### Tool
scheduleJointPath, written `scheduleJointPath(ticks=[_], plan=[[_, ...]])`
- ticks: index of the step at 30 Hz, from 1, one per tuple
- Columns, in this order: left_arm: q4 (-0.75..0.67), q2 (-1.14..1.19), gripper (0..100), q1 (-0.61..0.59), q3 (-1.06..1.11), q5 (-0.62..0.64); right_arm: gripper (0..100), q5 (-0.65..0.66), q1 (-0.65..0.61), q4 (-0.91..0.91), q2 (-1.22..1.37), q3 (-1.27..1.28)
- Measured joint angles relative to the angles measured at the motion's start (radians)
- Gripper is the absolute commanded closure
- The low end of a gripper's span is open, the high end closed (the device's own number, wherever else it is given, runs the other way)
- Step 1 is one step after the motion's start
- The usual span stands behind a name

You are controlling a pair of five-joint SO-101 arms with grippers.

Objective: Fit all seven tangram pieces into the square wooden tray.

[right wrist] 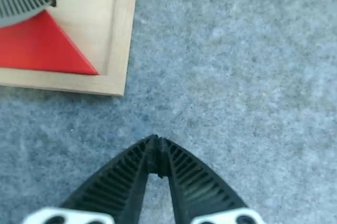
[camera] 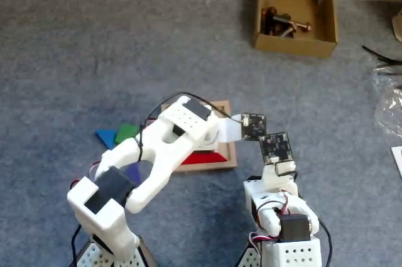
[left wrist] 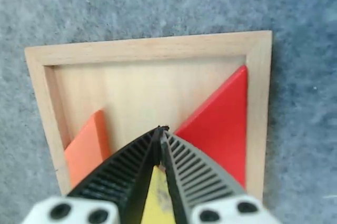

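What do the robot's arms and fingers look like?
The left arm and right arm are chunky white plastic with black motor blocks. A thin black cable runs along the left one; red and white wires curl on the right. The left gripper and right gripper have black ribbed fingers tapering to points.

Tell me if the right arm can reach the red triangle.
Probably yes: the right gripper is over carpet near the tray corner holding the red triangle, though the left gripper, shut on a yellow piece, crowds it.
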Motion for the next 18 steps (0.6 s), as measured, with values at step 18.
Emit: scheduleJointPath(ticks=[18], plan=[[0.018,0.000,99,-0.003,-0.040,0.003,99.3,0.000,0.000,0.000,0.000,0.000]])
